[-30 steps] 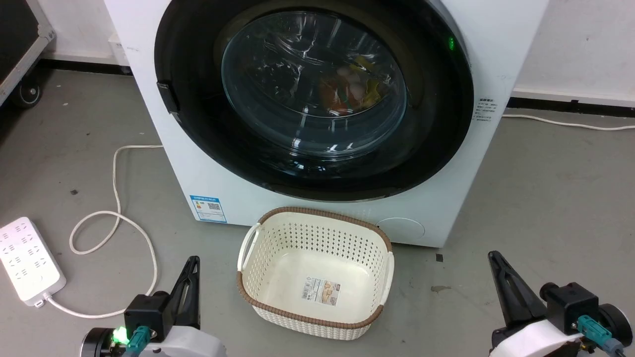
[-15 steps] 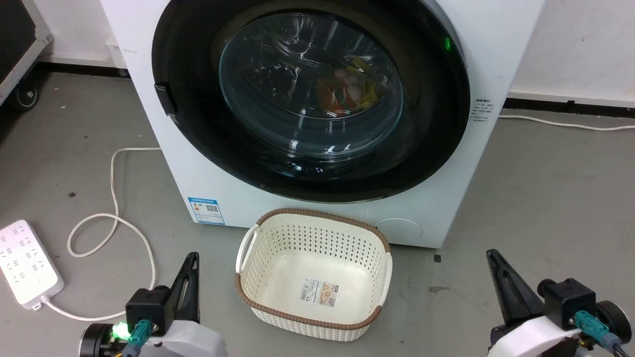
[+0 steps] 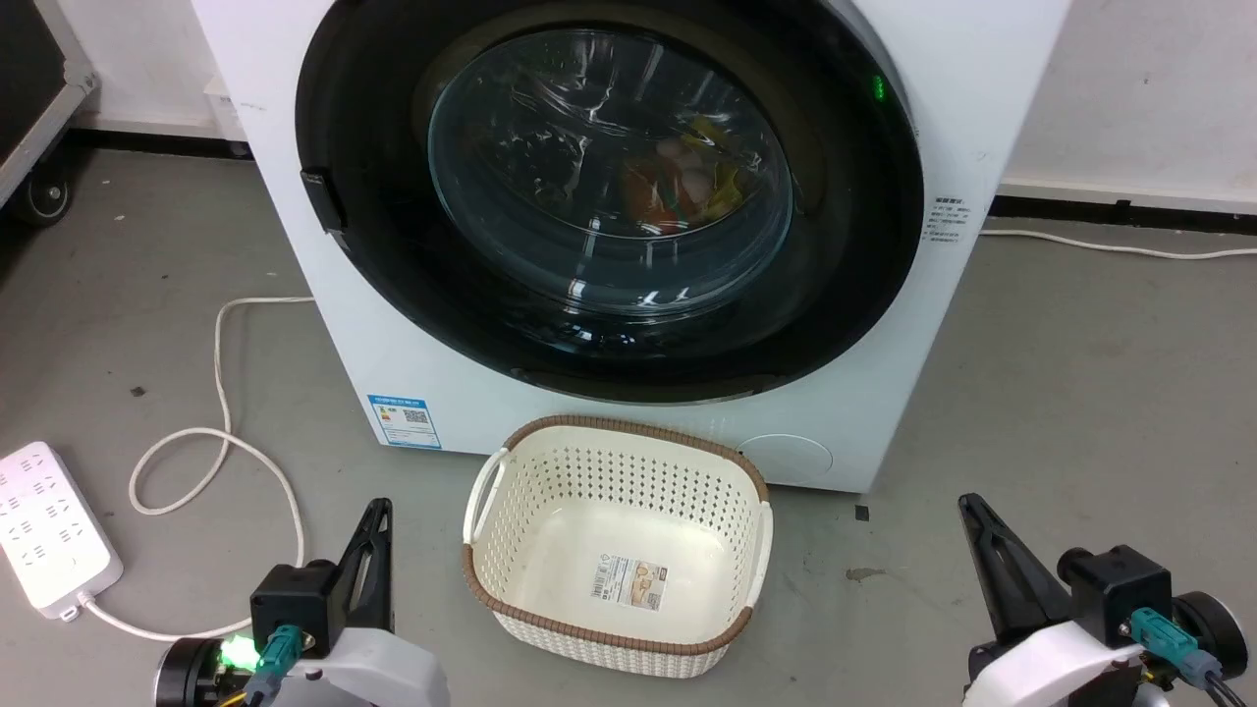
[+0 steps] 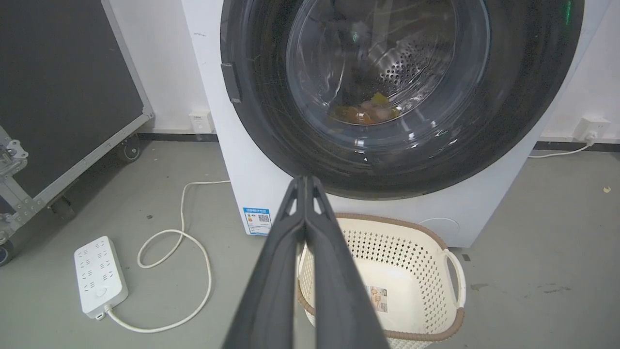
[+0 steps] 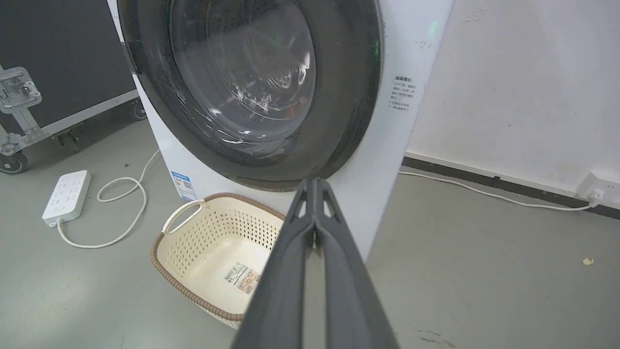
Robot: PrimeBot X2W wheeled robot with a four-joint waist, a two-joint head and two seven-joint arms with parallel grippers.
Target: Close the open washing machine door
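Two idle units: left gripper (image 3: 377, 516), right gripper (image 3: 972, 511), fingers pressed together, empty. One washing machine door (image 3: 609, 177), seemingly flush; risk: unlatched, it swings out over basket (image 3: 628, 424).

Washing machine door (image 3: 845, 255) closed flush, w/ basket (image 3: 609, 471) just in front.

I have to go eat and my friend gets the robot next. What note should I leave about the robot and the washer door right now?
Left end effector: shut, empty, held low.
Right end effector: shut, empty, held low.
Glossy black round washing machine door: flush against the white front-loading washing machine, looks closed.
Cream perforated plastic basket: empty, just in front of the machine.
Done: door closing, apparently.
Left: perhaps confirm it latched.
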